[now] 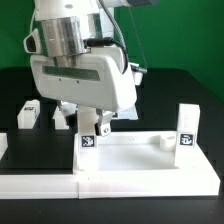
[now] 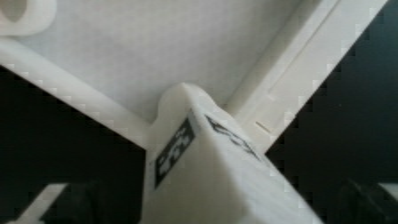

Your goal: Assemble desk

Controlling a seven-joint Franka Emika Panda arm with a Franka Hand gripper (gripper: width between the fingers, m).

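Observation:
The desk top [image 1: 140,160] is a white tray with a raised rim, lying at the front of the table. One white leg [image 1: 187,127] stands upright at its corner on the exterior view's right. A second tagged leg [image 1: 90,137] stands at the opposite corner, directly under my gripper [image 1: 92,122]. In the wrist view this leg [image 2: 199,150] rises between my fingers against the tray's rim [image 2: 294,70]. A dark gap shows on each side of it, so my gripper [image 2: 205,208] is open and straddles the leg without holding it.
Two loose white legs [image 1: 27,115] [image 1: 62,118] lie on the black table behind the tray, at the exterior view's left. A flat white board [image 1: 35,165] lies against the tray on that side. A green wall closes the back.

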